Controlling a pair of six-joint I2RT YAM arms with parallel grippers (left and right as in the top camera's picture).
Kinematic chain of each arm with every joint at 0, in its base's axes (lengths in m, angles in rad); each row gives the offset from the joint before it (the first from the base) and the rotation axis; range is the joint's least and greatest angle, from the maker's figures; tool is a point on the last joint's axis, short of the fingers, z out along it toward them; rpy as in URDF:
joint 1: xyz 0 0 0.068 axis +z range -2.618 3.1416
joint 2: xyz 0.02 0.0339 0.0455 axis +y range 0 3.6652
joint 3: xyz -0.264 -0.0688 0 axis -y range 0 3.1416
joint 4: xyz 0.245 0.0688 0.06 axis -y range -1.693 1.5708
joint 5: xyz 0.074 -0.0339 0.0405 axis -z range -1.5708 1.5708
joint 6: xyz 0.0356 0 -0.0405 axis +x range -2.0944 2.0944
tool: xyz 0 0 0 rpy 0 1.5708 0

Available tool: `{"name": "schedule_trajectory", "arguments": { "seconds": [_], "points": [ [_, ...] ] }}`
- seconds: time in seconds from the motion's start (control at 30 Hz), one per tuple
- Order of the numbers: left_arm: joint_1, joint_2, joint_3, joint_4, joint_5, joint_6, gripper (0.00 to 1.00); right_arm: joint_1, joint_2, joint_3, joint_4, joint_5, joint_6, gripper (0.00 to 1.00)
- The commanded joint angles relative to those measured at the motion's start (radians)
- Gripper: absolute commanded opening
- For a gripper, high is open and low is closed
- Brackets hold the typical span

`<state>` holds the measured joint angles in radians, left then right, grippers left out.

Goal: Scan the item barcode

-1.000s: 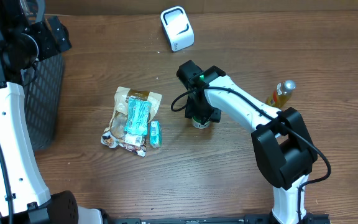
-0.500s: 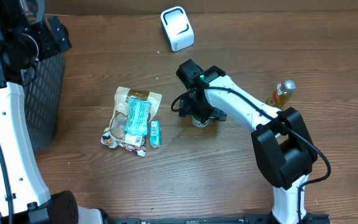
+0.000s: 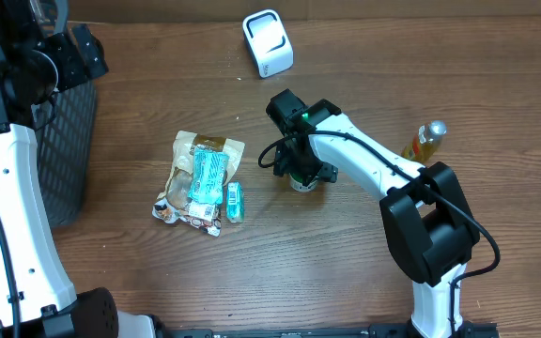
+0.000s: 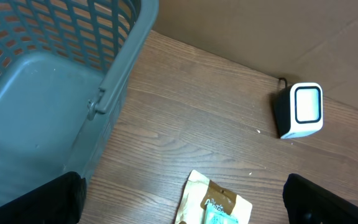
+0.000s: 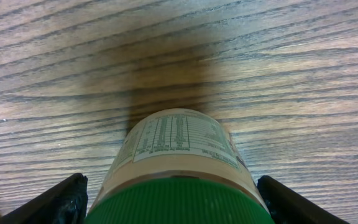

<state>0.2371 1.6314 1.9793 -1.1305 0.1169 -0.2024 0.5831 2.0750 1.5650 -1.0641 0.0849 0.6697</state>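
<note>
Right gripper [image 3: 301,176] straddles the upright green-lidded jar [image 5: 178,146], one finger [image 5: 61,202] on each side of the lid; can't tell if they press it or sit just off. Left gripper [image 4: 185,202] is spread wide and empty, with the scanner [image 4: 303,109] ahead-right of it and the basket [image 4: 123,68] to its left.

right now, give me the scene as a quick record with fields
jar: green lid, printed label, on the table
right gripper: fingers either side of the jar, grip unclear
left gripper: open, empty, beside the basket
scanner: white, at the table's far edge
snack packets: piled left of the jar
</note>
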Motion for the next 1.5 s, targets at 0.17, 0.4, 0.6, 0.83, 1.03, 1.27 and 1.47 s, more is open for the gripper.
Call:
{"name": "schedule_trajectory", "arguments": {
  "seconds": [0.17, 0.4, 0.6, 0.83, 1.03, 1.27, 1.47],
  "points": [
    [-0.002, 0.003, 0.026, 0.001, 0.006, 0.016, 1.00, -0.004, 0.003, -0.037, 0.050, 0.003, 0.011, 0.83],
    [-0.002, 0.003, 0.026, 0.001, 0.006, 0.016, 1.00, -0.004, 0.003, -0.037, 0.047, 0.003, 0.011, 0.72],
    [-0.002, 0.003, 0.026, 0.001, 0.006, 0.016, 1.00, -0.004, 0.003, -0.037, 0.032, 0.003, 0.011, 0.65],
    [-0.002, 0.003, 0.026, 0.001, 0.006, 0.016, 1.00, -0.016, 0.003, -0.027, 0.014, -0.027, 0.011, 0.81],
    [-0.002, 0.003, 0.026, 0.001, 0.006, 0.016, 1.00, -0.031, 0.003, -0.027, 0.007, -0.083, 0.126, 0.86],
    [-0.002, 0.003, 0.026, 0.001, 0.006, 0.016, 1.00, -0.037, 0.003, -0.027, 0.004, -0.132, 0.175, 0.72],
    [-0.002, 0.003, 0.026, 0.001, 0.006, 0.016, 1.00, -0.035, 0.003, -0.027, 0.005, -0.131, 0.158, 0.58]
  ]
}}
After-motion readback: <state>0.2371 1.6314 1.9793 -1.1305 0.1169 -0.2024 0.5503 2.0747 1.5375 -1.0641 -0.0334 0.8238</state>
